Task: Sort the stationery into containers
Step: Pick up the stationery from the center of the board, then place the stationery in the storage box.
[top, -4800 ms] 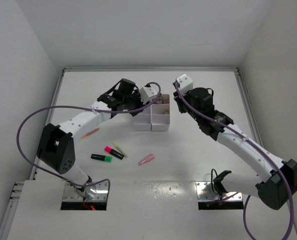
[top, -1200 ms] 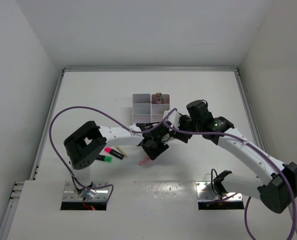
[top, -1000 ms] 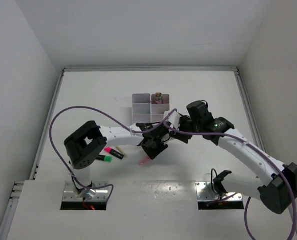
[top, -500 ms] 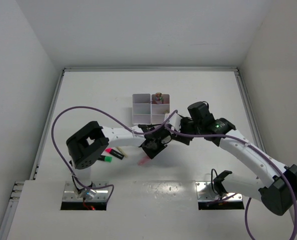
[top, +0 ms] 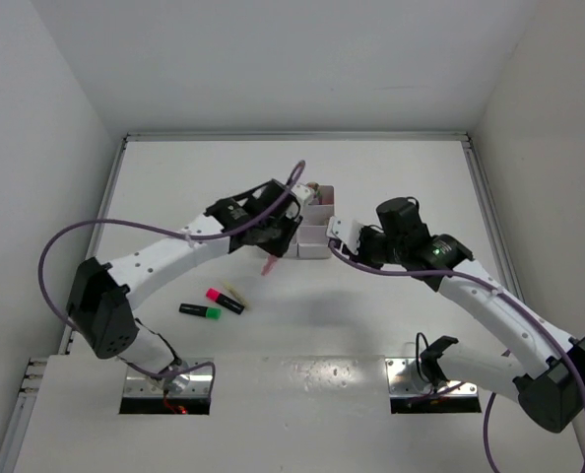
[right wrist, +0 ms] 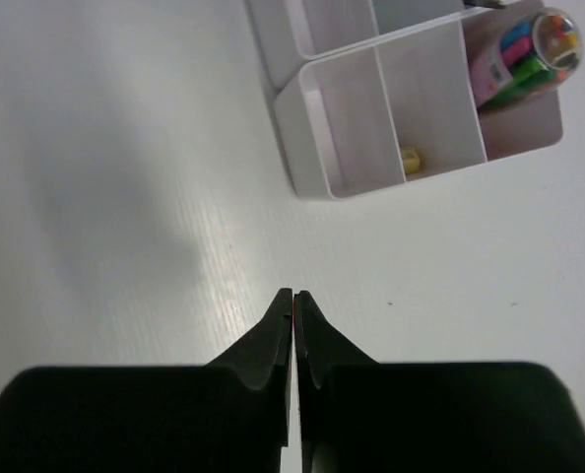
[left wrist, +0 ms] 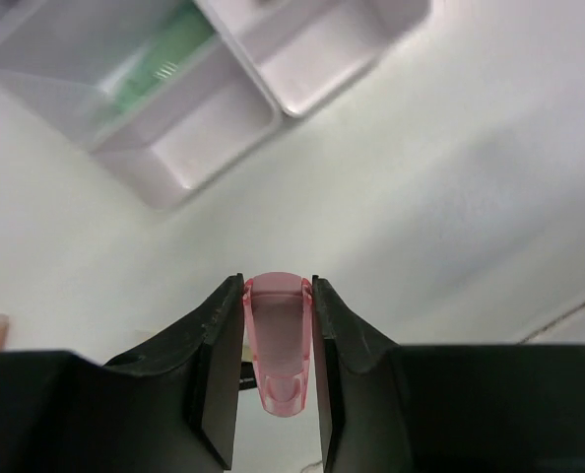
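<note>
White table (top: 401, 177), white walls (top: 273, 59) | left fingers (left wrist: 219, 394) clamp pink piece (left wrist: 278, 345) | right fingers (right wrist: 263, 350) pressed together

Tray (top: 317, 246) behind, highlighters (top: 224, 301) before it — leftward, apart

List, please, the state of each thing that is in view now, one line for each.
left gripper: shut on the pink translucent piece
pink translucent piece: held in the air
right gripper: shut, empty
organiser tray: upright, one compartment holding a small yellow piece
pink highlighter: lying flat, unsorted
green highlighter: lying flat, unsorted
</note>
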You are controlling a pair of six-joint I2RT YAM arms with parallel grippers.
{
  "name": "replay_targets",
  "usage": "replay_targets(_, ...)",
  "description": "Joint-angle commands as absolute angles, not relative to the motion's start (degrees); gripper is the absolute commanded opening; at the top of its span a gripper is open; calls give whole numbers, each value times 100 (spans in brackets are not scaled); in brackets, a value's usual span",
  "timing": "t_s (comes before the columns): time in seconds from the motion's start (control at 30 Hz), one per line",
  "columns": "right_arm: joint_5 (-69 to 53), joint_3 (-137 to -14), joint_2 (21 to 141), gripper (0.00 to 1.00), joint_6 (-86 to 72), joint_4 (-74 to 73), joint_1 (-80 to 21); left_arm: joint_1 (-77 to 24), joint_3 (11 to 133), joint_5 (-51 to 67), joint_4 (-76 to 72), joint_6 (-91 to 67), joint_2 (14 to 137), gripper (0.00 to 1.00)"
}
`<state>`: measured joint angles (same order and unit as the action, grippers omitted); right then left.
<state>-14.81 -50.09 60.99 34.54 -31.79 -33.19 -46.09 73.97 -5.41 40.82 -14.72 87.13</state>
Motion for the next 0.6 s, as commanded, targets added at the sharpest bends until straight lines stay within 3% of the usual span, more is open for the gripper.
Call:
replay_targets(0.0,-1152,-5177,5994,0,3130,-2646,-3305,-4299,7628,-589,4254,-1591,8465,12)
replay_targets(0.23,-343,-5063,5994,6,2540,-1794,-3305,-3727,7629,-686,3333,-1425,8350,9)
replay_targets(0.3,-343,-5010,5994,12,2487,-1793,-3305,-3727,7812,-529,3103,-899,8542,9)
replay_targets(0.57,-396,-4948,6046,15,2435,-1740,-3305,-3674,8525,228,2945,939,9377,11)
